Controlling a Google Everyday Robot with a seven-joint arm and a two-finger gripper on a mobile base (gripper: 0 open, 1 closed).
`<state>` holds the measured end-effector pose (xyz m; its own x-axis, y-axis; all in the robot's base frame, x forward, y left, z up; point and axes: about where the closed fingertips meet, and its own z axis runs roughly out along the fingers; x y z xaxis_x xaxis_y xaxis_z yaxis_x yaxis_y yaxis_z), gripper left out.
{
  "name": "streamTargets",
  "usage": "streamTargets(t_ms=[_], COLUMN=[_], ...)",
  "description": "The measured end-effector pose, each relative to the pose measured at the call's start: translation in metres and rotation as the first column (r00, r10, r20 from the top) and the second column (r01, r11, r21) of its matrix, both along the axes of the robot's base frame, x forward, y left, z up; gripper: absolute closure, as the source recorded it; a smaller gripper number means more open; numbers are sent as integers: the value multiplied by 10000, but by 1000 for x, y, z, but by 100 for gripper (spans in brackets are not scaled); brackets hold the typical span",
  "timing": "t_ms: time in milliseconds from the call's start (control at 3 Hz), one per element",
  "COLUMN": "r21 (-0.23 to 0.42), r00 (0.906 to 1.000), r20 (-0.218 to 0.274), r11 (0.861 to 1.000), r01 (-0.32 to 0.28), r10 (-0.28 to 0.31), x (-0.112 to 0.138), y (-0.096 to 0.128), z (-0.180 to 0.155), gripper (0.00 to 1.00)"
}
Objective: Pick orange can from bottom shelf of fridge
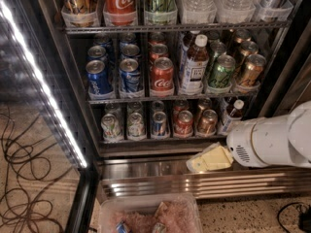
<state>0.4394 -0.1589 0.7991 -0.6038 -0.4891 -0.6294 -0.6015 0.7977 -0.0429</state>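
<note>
The orange can (207, 122) stands upright on the bottom shelf (146, 141) of the fridge (194, 181), at the front of its column. A red can (183, 123) is to its left and a small white-capped bottle (233, 113) to its right. Further left are a blue can (159, 124) and silver-green cans (111, 127). My gripper (210, 160), pale yellow on a white arm (272, 141), hangs in front of the fridge's steel base. It is just below the orange can, outside the shelf, and touches no can.
The open glass door with its white light strip (43, 89) stands at the left. The rack above holds blue cans (98, 78), a red Coca-Cola can (162, 74), a bottle (193, 66) and a gold-brown can (250, 70). A clear plastic bin (150, 213) sits on the floor below. Cables (22, 169) lie at the left.
</note>
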Motion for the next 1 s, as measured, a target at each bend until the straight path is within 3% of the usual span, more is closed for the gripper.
streamTargets(t_ms=[667, 1000], r21=[201, 720], r00=[10000, 9981], r20=[-33, 172], r11=[9998, 9957], r01=[3, 579], r10=[-2, -593], x=[12, 39], y=[5, 1], z=[-5, -21], gripper=[0, 0])
